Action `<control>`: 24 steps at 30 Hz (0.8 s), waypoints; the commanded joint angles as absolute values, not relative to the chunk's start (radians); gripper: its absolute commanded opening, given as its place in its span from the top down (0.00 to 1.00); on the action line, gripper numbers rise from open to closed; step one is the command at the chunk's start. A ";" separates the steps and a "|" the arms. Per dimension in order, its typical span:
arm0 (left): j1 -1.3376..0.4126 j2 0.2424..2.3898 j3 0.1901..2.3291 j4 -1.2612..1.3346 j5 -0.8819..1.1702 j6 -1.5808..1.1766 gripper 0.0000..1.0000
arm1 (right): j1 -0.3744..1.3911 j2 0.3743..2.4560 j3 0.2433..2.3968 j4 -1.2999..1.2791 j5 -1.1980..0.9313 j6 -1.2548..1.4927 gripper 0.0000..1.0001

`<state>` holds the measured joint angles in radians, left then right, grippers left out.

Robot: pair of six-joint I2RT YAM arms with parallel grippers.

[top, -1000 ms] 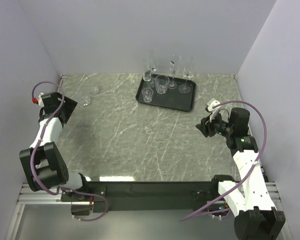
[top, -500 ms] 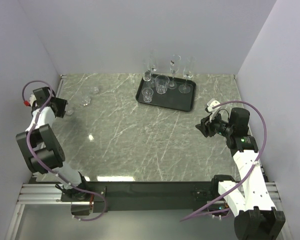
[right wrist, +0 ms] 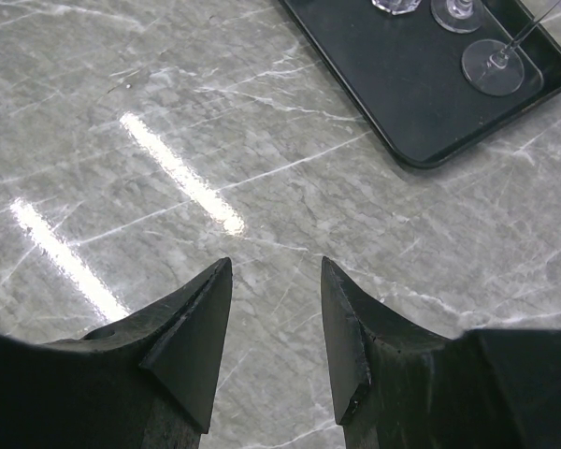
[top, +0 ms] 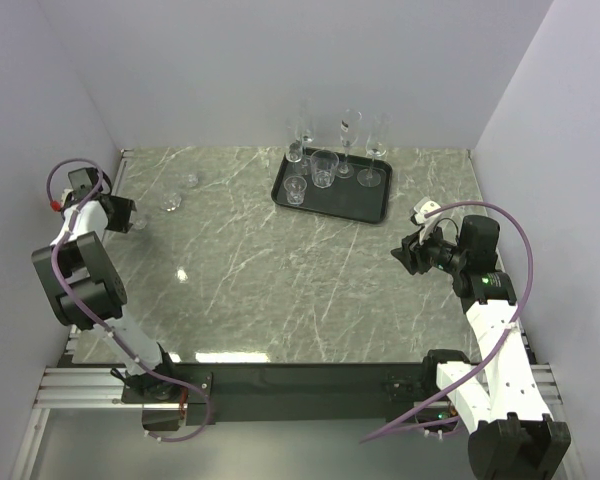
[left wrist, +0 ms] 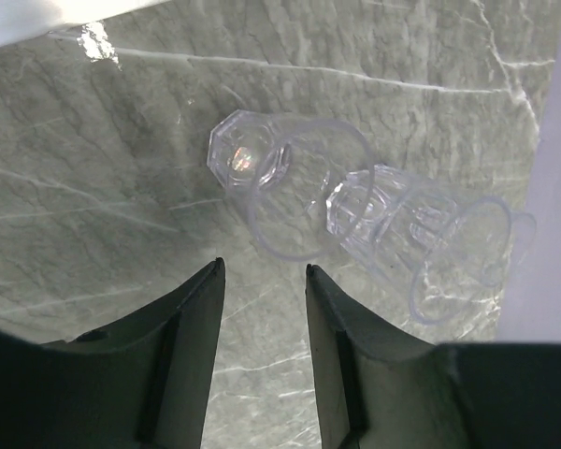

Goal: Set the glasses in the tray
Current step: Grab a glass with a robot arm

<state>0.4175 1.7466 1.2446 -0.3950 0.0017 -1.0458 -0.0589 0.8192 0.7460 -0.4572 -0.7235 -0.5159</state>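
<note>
Three small clear tumblers stand close together on the table at far left, one [top: 170, 202] nearer me and two [top: 191, 181] behind it. My left gripper [top: 136, 217] is open and empty, pointing at them. In the left wrist view its tips [left wrist: 262, 271] stop just short of the nearer tumbler [left wrist: 290, 192], with the second tumbler [left wrist: 421, 238] beyond. The black tray [top: 365, 205] at the back holds two tumblers [top: 295, 190], a flute [top: 347, 140] and a wine glass [top: 375, 165]. My right gripper [top: 400, 255] is open and empty, right of the tray's front corner [right wrist: 421, 94].
Another stemmed glass [top: 300, 140] stands at the tray's back left corner, against the rear wall. The left wall is close behind my left arm. Marble tabletop [top: 260, 270] spreads between the two arms.
My left arm has swung back toward the left wall and its gripper has settled low beside the three tumblers. The right arm and the glasses have not moved.
</note>
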 commanded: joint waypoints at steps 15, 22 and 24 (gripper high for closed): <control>0.419 1.882 1.385 -0.485 -0.037 -1.092 0.80 | -0.067 0.808 0.747 -0.437 -0.724 -0.523 0.50; 0.420 1.832 1.318 -0.437 -0.008 -1.037 0.94 | -0.071 0.808 0.747 -0.437 -0.727 -0.523 0.50; 0.420 1.781 1.255 -0.382 0.029 -1.014 0.99 | -0.075 0.805 0.747 -0.440 -0.726 -0.522 0.50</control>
<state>0.4175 1.8671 1.3098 -0.4412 -0.0139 -1.0588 -0.0616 0.8192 0.7460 -0.4572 -0.7231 -0.5179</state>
